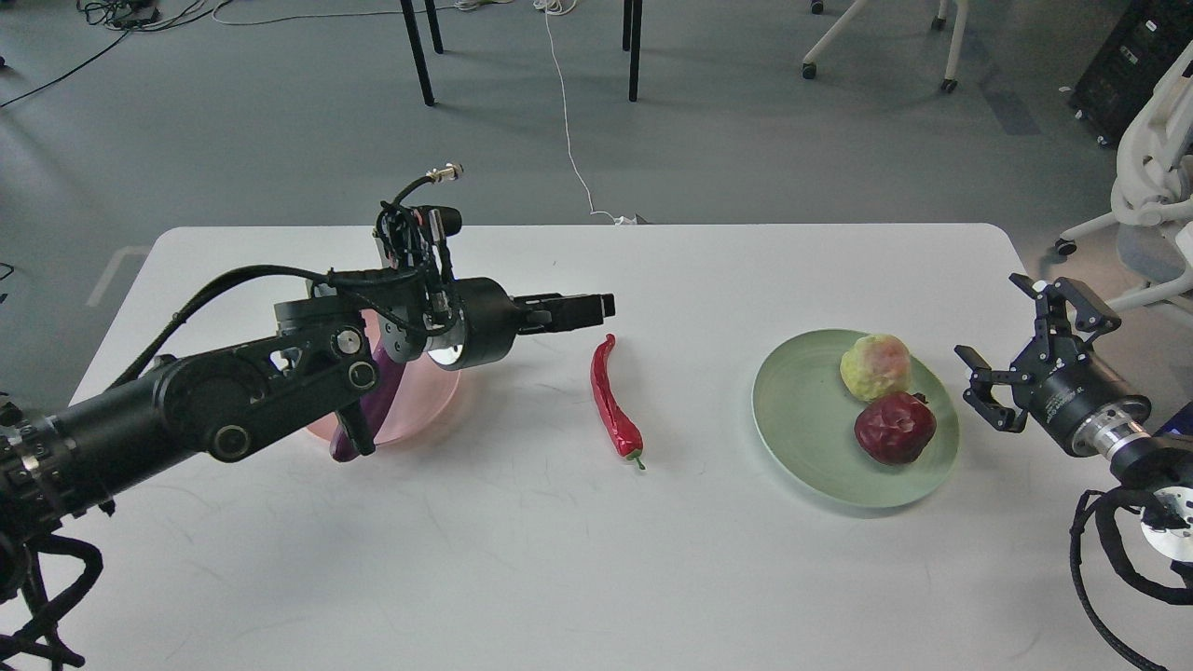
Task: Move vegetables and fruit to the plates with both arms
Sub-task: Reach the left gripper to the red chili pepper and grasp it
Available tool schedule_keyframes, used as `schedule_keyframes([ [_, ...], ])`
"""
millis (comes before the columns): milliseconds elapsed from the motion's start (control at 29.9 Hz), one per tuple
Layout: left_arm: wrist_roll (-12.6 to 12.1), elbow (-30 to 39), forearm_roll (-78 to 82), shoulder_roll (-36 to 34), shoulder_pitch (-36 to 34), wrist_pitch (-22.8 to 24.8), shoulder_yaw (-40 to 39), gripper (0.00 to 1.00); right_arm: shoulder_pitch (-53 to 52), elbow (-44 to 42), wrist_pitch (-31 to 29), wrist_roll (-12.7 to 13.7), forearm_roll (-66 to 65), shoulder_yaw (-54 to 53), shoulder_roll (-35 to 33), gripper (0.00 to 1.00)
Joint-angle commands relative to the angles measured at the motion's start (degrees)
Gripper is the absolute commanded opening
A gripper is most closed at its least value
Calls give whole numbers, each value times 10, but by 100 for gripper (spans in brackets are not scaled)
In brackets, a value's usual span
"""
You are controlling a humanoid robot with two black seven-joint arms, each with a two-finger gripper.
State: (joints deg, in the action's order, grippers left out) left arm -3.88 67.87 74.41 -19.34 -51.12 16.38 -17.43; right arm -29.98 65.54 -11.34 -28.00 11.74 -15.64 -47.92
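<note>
- Grey floor lies behind a white table [522, 559]; black furniture legs [419, 51], a white cable [569, 121] and a white chair base [876, 42] stand on it at the far side.
- Left arm [186, 410] reaches in from the left, low over the table, and covers most of the pink plate [429, 396].
- Left gripper [601, 306] points to the right, just above and left of the chili's upper tip; its fingers look close together and hold nothing, though the gap between them is hard to read from this angle.
- Eggplant [382, 396] lies across the pink plate under the arm; only a purple strip and its lower end show, that end poking over the plate's near rim.
- Chili pepper [613, 401] lies on the bare table between the two plates, lengthwise away from the camera, green stem at the near end.
- Green plate [802, 419] sits right of centre, with the yellow-green fruit [876, 366] at its far right side and the dark red fruit [895, 429] just in front of it; the two look to be touching.
- Right gripper [1011, 359] hovers just beyond the green plate's right rim, fingers spread wide, holding and touching nothing.
- Small print on the right wrist is too fine to read.
</note>
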Motion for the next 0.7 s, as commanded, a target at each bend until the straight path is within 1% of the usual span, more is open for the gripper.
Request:
schedule_keyframes([
  [0, -18, -26, 4, 41, 1, -11, 34, 98, 5, -1, 0, 0, 0, 0, -2, 97],
  [100, -18, -60, 4, 64, 2, -24, 51, 98, 7, -1, 0, 0, -1, -1, -2, 97],
  [200, -18, -92, 6, 88, 1, -28, 71, 98, 7, -1, 0, 0, 0, -1, -2, 97],
  [434, -19, -129, 41, 122, 1, -29, 81, 97, 7, -1, 0, 0, 0, -1, -2, 97],
  [568, -23, -138, 44, 132, 1, -28, 84, 94, 7, -1, 0, 0, -1, -1, -2, 97],
  [668, -24, -150, 45, 141, 0, -28, 93, 87, 7, -1, 0, 0, 0, -1, -2, 97],
])
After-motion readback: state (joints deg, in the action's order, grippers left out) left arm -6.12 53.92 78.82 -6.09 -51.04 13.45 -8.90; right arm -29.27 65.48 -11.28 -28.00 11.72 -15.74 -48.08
